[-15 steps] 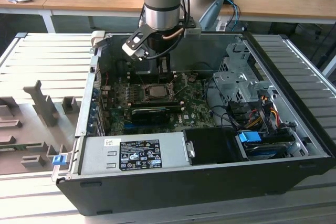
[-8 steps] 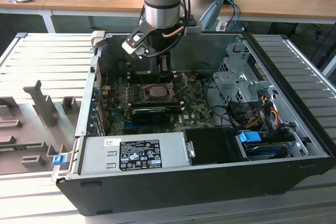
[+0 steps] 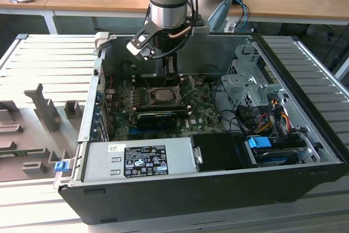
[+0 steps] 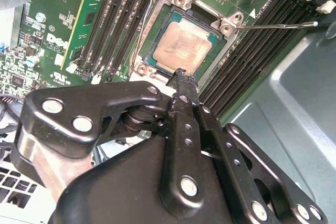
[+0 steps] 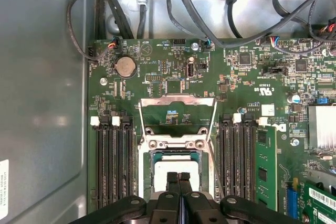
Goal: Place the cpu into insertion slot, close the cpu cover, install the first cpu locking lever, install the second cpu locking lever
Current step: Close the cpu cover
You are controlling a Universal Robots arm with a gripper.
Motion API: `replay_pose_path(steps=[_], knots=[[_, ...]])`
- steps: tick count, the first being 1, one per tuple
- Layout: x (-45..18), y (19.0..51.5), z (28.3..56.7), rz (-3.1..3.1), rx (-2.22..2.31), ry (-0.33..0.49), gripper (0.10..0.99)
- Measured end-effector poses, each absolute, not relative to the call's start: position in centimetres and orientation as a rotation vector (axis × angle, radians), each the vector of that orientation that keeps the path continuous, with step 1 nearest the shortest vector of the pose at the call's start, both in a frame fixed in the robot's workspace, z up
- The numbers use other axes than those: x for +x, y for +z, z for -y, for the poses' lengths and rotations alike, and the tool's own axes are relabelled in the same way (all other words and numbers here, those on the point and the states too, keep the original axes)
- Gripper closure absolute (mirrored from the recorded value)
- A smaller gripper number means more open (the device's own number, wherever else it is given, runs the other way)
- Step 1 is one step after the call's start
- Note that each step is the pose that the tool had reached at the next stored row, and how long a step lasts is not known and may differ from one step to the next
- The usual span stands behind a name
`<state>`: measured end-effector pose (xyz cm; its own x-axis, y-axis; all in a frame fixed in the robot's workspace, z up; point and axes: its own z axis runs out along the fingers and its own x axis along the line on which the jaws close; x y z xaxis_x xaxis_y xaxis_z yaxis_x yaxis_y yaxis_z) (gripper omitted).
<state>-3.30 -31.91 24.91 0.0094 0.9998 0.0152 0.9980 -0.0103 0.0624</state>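
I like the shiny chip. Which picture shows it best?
The second wrist view: the cpu shows large, its top nearly whole. In the first wrist view the gripper covers part; the exterior view shows it tiny.

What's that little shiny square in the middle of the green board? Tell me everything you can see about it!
That is the cpu, a small flat square chip with a pale coppery-silver metal top and a green rim. It lies flat in the insertion slot. The cpu cover is swung open, so the chip's top is bare. The gripper hangs over one edge with fingers shut together; whether they touch the chip I cannot tell.
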Motion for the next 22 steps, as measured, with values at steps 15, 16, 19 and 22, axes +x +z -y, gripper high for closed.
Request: replay_pose_path(steps=[15, 16, 19, 22], knots=[[-3.19, 25.04, 31.91, -2.186, 2.208, 0.085, 0.980], [-3.08, 25.05, 31.91, -2.186, 2.208, 0.085, 0.980], [-3.00, 25.26, 31.91, -2.186, 2.208, 0.085, 0.980], [-2.99, 25.74, 31.91, -2.186, 2.208, 0.085, 0.980]])
